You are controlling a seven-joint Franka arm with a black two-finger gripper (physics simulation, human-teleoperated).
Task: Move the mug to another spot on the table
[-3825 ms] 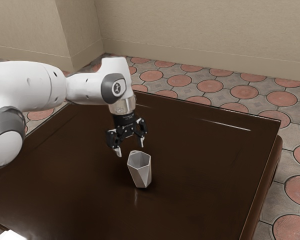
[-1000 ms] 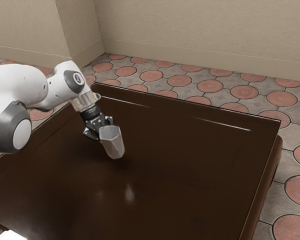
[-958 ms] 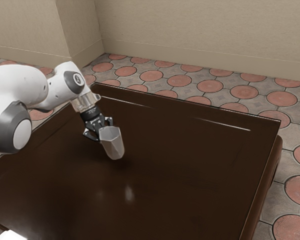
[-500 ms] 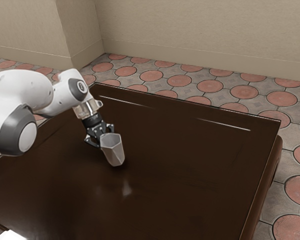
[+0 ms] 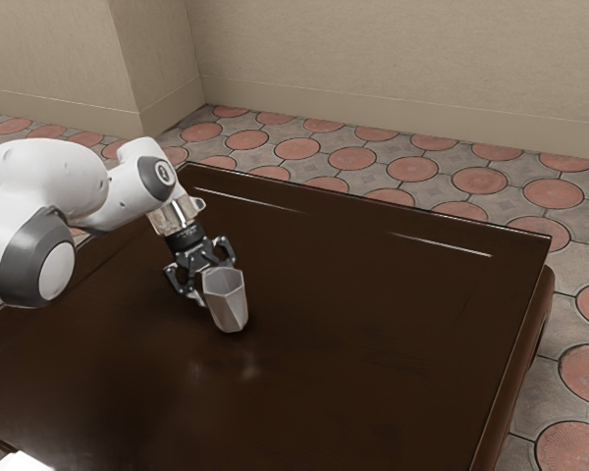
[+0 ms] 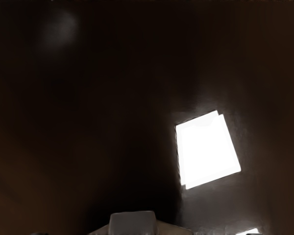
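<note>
On the dark table (image 5: 393, 324), the mug (image 5: 229, 306) stands under the gripper (image 5: 203, 273), fingers parted.

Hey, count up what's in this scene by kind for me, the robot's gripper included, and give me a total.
mug: 1
table: 1
gripper: 1
Total: 3

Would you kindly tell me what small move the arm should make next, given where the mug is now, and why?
Probably draw the pincer up and away from the mug, along its own axis. The mug seems to stand on the table and the fingers look spread beside its rim, so a sideways pull might knock it.
</note>
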